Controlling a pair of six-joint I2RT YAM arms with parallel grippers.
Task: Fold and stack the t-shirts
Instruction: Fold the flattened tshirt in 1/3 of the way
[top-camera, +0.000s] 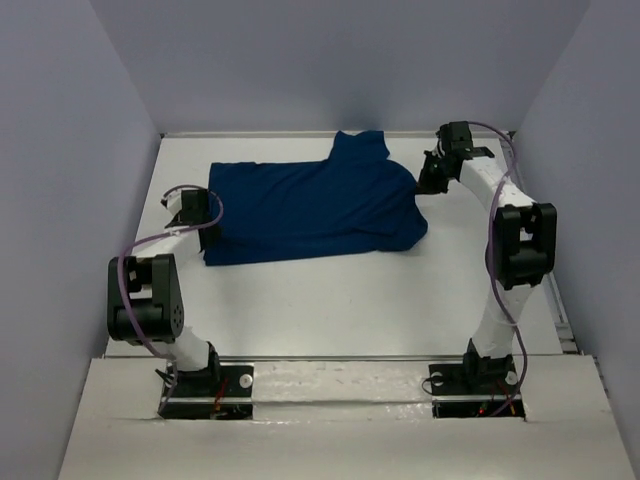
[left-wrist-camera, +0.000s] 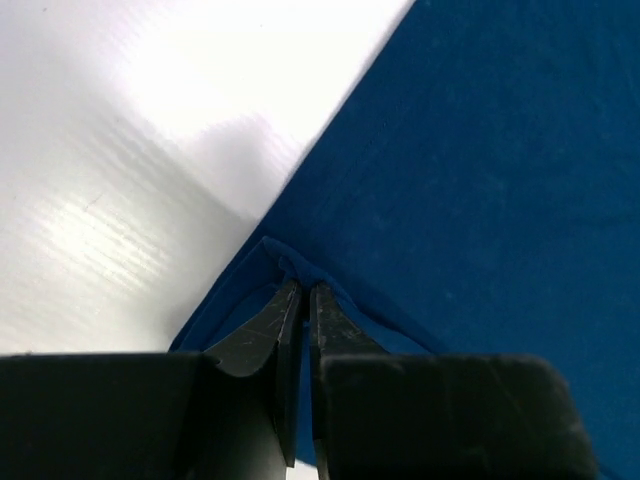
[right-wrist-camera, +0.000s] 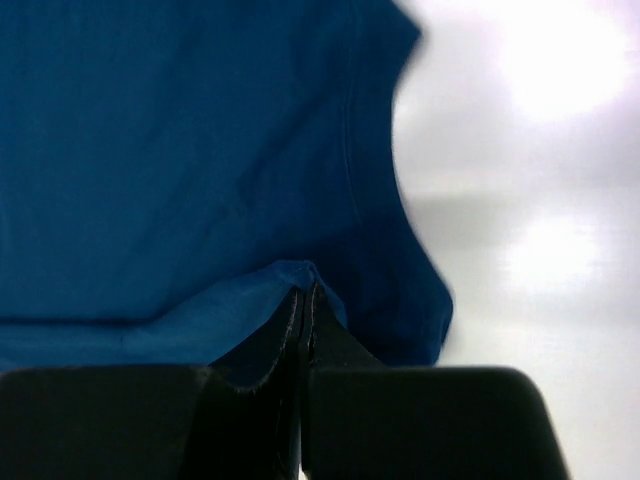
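Here the left fingers (left-wrist-camera: 268, 332) and right fingers (right-wrist-camera: 262, 348) each clamp a pinched fold of the navy t-shirt (top-camera: 310, 205).

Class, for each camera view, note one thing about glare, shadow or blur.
Top external: even light, faint shadows, t-shirt sharp. Left wrist: strong glare on the table, a soft shadow beside the cloth edge. Right wrist: whole picture blurred, glare blown white at upper right.
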